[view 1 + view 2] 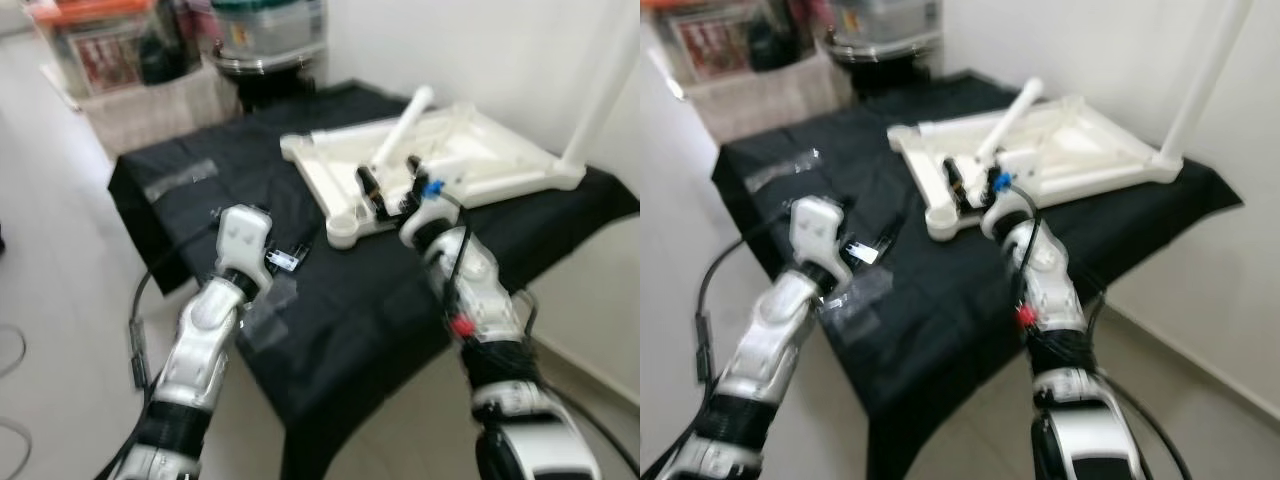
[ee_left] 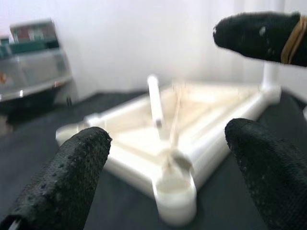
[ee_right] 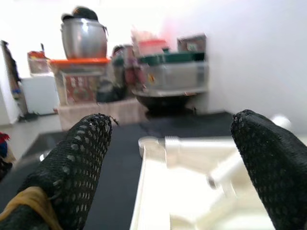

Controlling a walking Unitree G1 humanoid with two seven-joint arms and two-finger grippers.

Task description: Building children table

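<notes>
White moulded plastic is what you are dealing with: the upside-down children's table top [image 1: 430, 165] lies on the black cloth-covered table [image 1: 330, 310], toward its far right side, with one round white leg [image 1: 402, 128] lying loose across its ribs and another white leg [image 1: 600, 85] standing upright at the far corner. Expect it to be stiff, light and smooth, so it may skid on the cloth; take it by a rim or a corner socket [image 2: 175, 194], not the flat panel. Your right gripper [image 1: 388, 185] hovers over the near edge of the top, fingers spread wide and empty. Your left gripper [image 1: 283, 258] is well above the cloth just short of the top, also parted wide, holding nothing.
</notes>
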